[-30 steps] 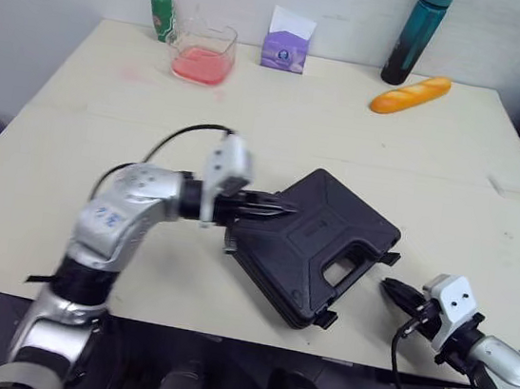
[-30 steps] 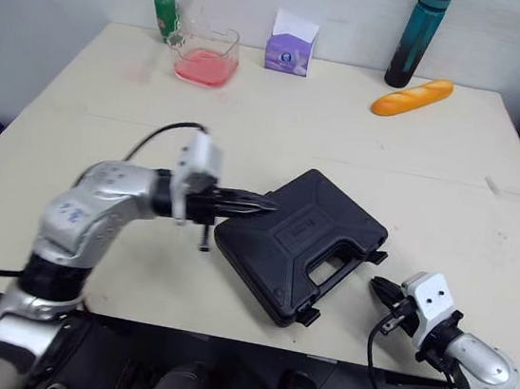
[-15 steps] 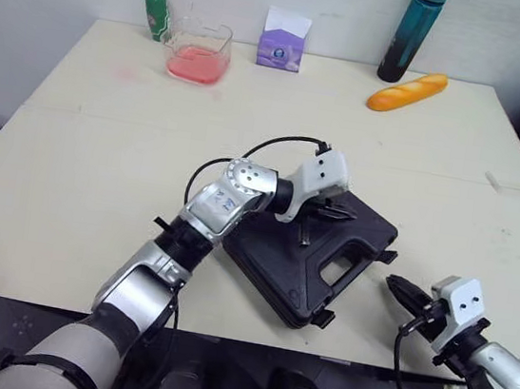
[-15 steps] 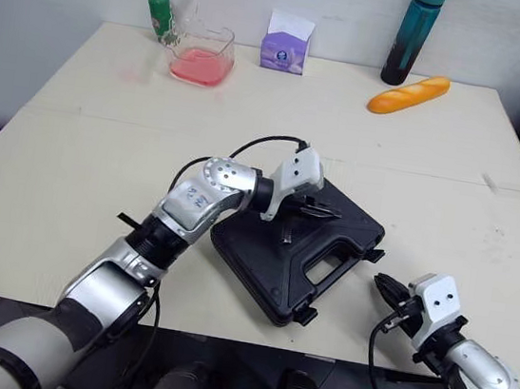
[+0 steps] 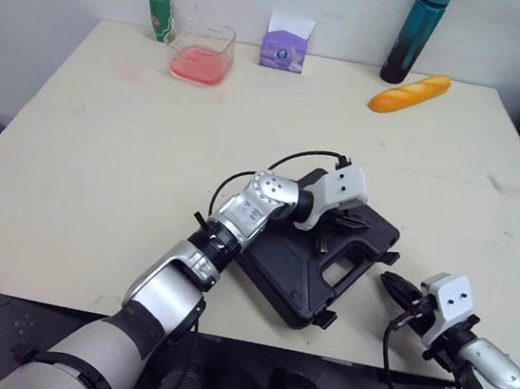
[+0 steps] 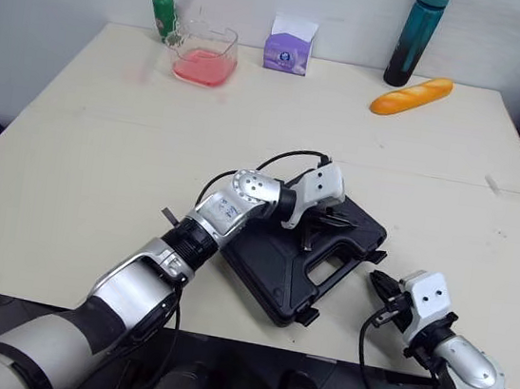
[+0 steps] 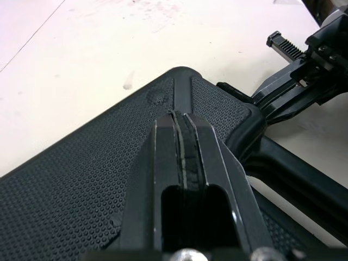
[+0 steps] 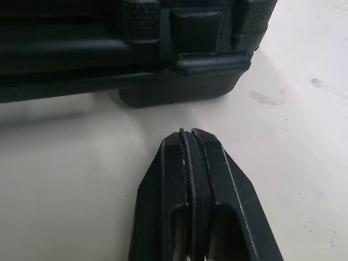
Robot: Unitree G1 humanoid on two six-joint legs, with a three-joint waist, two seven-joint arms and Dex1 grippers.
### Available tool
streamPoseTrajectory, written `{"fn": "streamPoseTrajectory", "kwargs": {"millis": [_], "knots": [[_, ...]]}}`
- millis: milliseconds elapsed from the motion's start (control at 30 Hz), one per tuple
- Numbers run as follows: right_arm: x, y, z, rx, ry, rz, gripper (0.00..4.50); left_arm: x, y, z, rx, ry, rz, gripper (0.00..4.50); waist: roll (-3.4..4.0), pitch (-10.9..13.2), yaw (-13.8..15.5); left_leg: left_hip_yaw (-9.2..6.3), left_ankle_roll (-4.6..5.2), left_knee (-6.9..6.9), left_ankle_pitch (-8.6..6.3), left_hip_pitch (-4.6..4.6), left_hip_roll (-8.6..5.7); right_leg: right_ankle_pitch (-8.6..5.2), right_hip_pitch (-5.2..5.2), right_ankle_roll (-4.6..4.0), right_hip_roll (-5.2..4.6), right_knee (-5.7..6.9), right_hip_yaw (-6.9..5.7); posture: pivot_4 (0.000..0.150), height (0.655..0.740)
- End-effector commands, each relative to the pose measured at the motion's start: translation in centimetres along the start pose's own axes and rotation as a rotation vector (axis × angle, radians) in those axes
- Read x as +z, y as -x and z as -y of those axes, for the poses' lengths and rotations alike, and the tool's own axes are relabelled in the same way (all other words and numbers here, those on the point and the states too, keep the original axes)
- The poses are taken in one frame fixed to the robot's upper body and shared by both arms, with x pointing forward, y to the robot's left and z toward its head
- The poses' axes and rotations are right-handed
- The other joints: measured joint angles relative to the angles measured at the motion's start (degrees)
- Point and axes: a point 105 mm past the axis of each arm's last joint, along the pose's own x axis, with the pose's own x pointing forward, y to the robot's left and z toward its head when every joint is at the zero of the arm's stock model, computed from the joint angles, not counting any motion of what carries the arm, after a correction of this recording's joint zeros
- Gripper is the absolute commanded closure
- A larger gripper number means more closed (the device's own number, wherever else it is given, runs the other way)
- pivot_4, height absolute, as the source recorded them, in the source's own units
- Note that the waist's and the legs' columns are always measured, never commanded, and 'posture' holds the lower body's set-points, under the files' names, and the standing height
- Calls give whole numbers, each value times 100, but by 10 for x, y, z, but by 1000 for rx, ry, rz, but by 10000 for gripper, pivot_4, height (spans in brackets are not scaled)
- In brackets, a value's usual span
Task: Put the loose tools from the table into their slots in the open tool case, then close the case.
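Note:
The black tool case point(image 5: 303, 269) lies closed on the table near its front edge, handle cut-out point(image 5: 352, 262) toward the right. My left gripper point(image 5: 356, 219) is shut with nothing in it, its tip resting on or just over the case's textured lid point(image 7: 81, 179) near the handle corner. My right gripper point(image 5: 392, 288) is shut and empty, low over the table just right of the case. Its tip points at the case's side latch point(image 8: 198, 27), a short gap away.
Along the far edge stand a green bottle point(image 5: 159, 14), a clear container with pink contents point(image 5: 202, 53), a purple tissue box point(image 5: 286, 45), a teal bottle point(image 5: 404, 33) and a bread roll point(image 5: 408, 93). Bare tabletop point(image 5: 129, 168) surrounds the case.
My left arm has swung from the case's left corner across the lid to its handle side. The right gripper has stayed put.

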Motion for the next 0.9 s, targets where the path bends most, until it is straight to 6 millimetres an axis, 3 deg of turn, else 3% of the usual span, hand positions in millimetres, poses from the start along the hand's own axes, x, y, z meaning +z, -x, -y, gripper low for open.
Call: {"fn": "streamPoseTrajectory", "kwargs": {"millis": [33,133,367,900], "knots": [[10,0,0,-13,26,37,45000,-40,-9,24,-79,76,-113,44907,4,-4,4,-1,1,0,0,2,0,0,2,0,-1,0,-1,1500,7400],[12,-1,2,-24,22,51,45000,-67,-6,31,-74,98,-199,44907,6,-25,2,-5,3,-1,-2,6,1,0,10,0,-2,-6,-4,1500,7400],[15,-3,3,-12,24,60,45000,-87,-1,34,-44,160,-246,44907,15,-126,4,-13,15,0,-13,16,0,-1,26,-1,-11,-16,-17,1500,7400],[40,-9,1,67,43,143,45000,-91,1,34,-36,188,-260,44907,18,-175,-7,-12,23,0,-22,18,0,-2,30,-4,-21,-21,-28,1500,7400]]}}
